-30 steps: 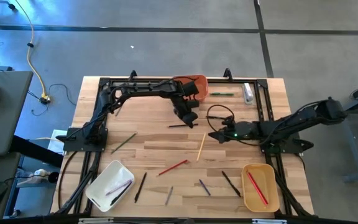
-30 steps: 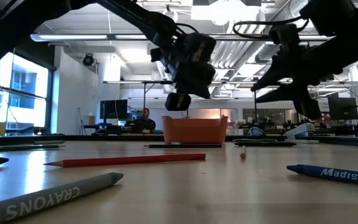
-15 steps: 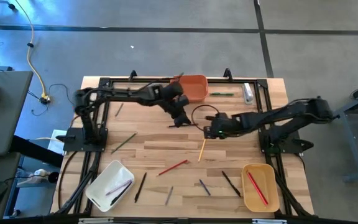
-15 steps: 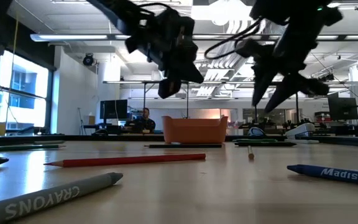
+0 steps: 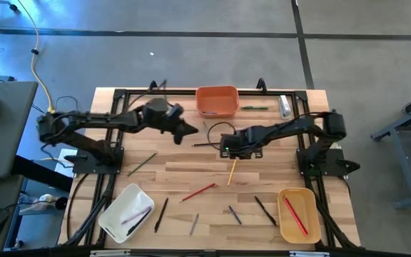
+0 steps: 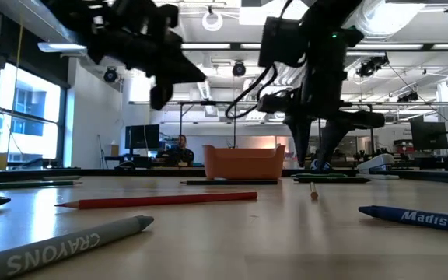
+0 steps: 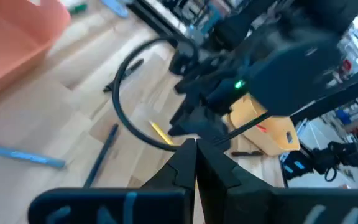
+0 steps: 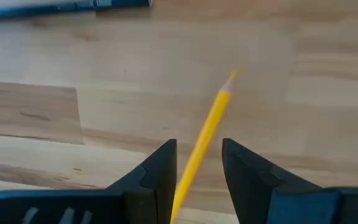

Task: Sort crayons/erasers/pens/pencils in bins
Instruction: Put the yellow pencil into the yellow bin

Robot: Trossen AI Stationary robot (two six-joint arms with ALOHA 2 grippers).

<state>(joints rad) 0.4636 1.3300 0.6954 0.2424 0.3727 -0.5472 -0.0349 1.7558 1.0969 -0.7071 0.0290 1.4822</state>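
Note:
A yellow pencil (image 5: 231,171) lies flat on the wooden table near its middle. My right gripper (image 5: 229,152) points down over the pencil's far end, open. Its two fingers (image 8: 161,167) stand on either side of the pencil (image 8: 207,134), apart from it. My left gripper (image 5: 190,131) hangs shut and holds nothing, left of the table's middle and above a dark pen (image 5: 204,144). The orange bin (image 5: 216,101) is at the far edge. The white bin (image 5: 125,211) is at the near left and the tan-yellow bin (image 5: 296,213), with a red pencil in it, at the near right.
Loose sticks lie on the near half: a red pencil (image 5: 198,191), a green one (image 5: 141,163), black ones (image 5: 161,213) (image 5: 265,209), a blue one (image 5: 234,214). A green pen (image 5: 255,108) and a clear tube (image 5: 284,106) lie at the far right. A black frame edges the table.
My left gripper has drawn back from the orange bin toward the table's left edge, staying shut. My right gripper has gone toward the table's left, over the yellow pencil's far end, and has tipped from nearly level to pointing down. The pencil has shifted slightly to the right.

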